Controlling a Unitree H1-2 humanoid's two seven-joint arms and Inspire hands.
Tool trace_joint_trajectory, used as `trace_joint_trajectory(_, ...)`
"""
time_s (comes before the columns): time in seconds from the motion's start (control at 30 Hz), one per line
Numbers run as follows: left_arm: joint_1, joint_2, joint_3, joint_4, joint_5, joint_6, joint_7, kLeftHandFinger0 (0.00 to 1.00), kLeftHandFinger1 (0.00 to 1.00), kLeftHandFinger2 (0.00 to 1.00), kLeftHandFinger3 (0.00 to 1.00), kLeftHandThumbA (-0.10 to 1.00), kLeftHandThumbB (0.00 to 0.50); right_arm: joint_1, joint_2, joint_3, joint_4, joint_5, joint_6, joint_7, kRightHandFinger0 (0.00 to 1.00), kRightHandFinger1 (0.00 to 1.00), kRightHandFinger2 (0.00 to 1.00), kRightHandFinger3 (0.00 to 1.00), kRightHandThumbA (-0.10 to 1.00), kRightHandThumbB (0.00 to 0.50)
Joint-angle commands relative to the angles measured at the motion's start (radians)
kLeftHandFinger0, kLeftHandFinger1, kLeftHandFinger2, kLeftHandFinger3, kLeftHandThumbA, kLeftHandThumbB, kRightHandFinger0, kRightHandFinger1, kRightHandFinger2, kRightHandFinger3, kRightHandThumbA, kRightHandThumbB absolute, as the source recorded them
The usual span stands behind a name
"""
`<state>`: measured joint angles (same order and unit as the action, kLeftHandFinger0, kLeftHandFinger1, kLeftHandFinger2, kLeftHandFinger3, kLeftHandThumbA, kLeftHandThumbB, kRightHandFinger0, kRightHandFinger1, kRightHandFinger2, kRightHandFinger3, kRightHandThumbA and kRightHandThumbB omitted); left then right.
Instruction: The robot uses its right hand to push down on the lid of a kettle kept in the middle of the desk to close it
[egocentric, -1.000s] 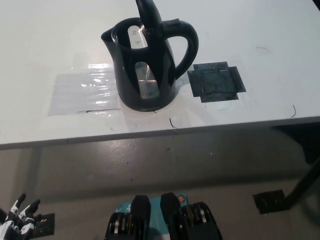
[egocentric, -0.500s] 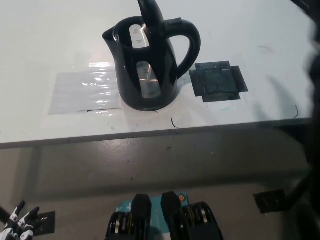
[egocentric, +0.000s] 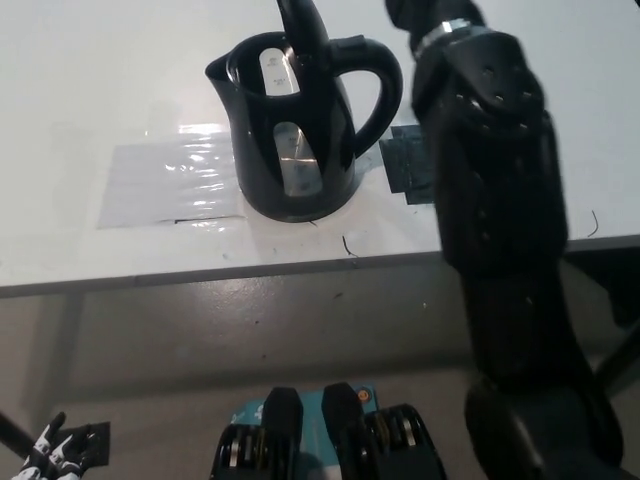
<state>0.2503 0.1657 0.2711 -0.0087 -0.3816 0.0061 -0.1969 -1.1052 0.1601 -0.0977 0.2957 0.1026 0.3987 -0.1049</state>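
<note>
On the white desk stands a black kettle, upright, a little back from the near edge and roughly central along it. Its lid is tipped up, nearly vertical, at the hinge above the handle, so the mouth is open and a white strip shows inside against the far wall. The spout points toward the robot's left, the handle toward its right. A clear window runs down the kettle's near side.

Left of the kettle, a shiny clear plastic sheet lies flat on the desk, its right edge reaching the kettle's base. Right of the kettle, a dark patch of tape is stuck to the surface, mostly hidden behind the arm.

From the bottom right corner the black right arm rises over the desk edge, just beside the kettle's handle. It runs out through the top of the picture, so the right hand itself is out of view and I cannot say how its fingers stand or whether it touches anything. The arm does not appear to touch the kettle.

Down at the lower left corner, below desk level and well apart from the kettle, the white left hand rests with its fingers spread apart, holding nothing.
</note>
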Motion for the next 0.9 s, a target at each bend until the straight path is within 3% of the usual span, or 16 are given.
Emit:
trace_joint_trajectory(0.0,0.018,0.01,-0.002,-0.028,-0.022,-0.028,-0.029,1.0,1.0,0.89,1.0,0.26,0.249,-0.105,0.028,-0.017,0.094,0.029,-0.141,-0.012,1.0,1.0,1.0,1.0,0.45,0.05)
trace_joint_trajectory(0.23,0.028,0.002,-0.004,-0.03,-0.02,-0.029,-0.029,1.0,1.0,0.88,1.0,0.28,0.258,-0.172,0.012,-0.025,0.288,0.042,-0.249,0.023,1.0,1.0,1.0,1.0,0.45,0.08)
trace_joint_trajectory(0.57,0.057,-0.003,-0.016,-0.032,-0.012,-0.045,-0.034,1.0,1.0,0.87,1.0,0.28,0.261,-0.195,0.034,-0.013,0.335,0.023,-0.254,-0.012,1.0,1.0,1.0,1.0,0.37,0.072)
trace_joint_trajectory(0.87,0.067,-0.025,-0.041,-0.026,-0.009,-0.042,-0.036,1.0,1.0,0.86,1.0,0.27,0.276,-0.231,0.07,-0.043,0.464,0.04,-0.289,-0.051,1.0,1.0,1.0,1.0,0.31,0.103)
